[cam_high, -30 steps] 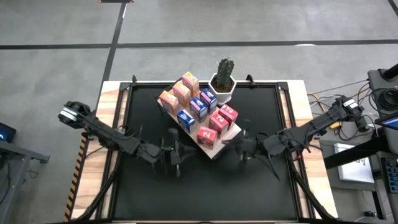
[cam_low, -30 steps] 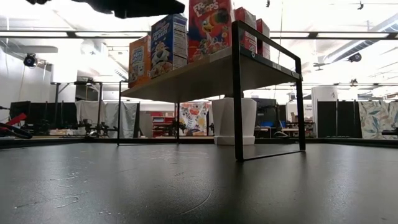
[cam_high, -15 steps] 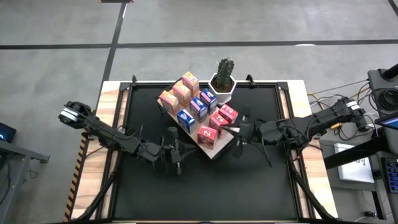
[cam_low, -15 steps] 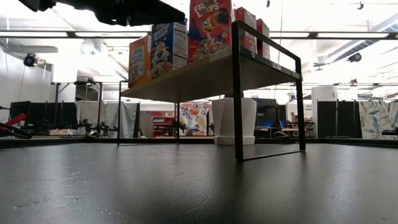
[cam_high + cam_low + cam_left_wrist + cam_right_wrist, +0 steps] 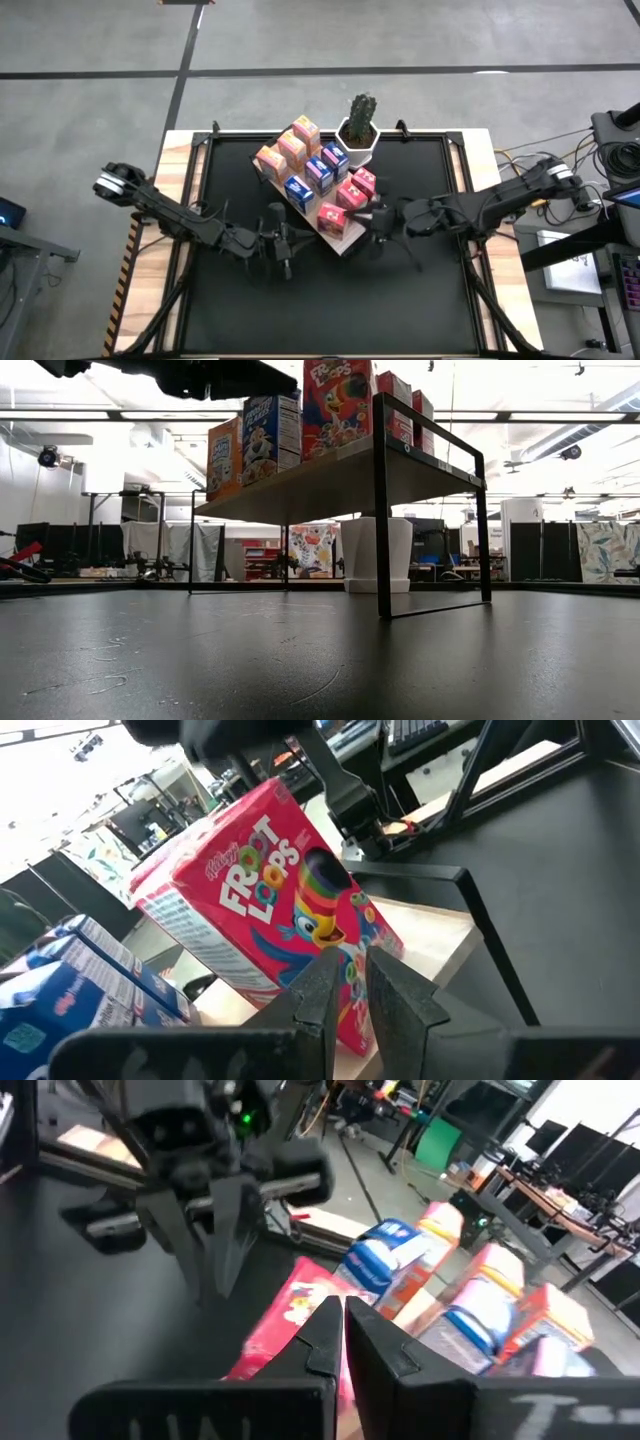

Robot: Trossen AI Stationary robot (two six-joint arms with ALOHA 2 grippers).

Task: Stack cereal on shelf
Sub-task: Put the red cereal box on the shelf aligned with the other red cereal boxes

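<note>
Several small cereal boxes, orange, blue and red, stand upright in rows on the light-wood shelf. The shelf stands on black metal legs at the table's middle. My left gripper hovers at the shelf's near-left side, its fingers almost together, pointing at a red Froot Loops box. My right gripper is shut beside the red boxes at the shelf's near-right end. In the right wrist view its fingertips stand before a red box. Whether they touch it cannot be told.
A white pot with a green cactus stands at the shelf's far end, near the table's far edge. Black tabletop lies open toward the near edge. Wooden borders and black frame bars run along the table's sides.
My right gripper has gone toward the table's left and a little toward the far edge, up to the red boxes at the shelf's near-right end, and has stayed shut.
</note>
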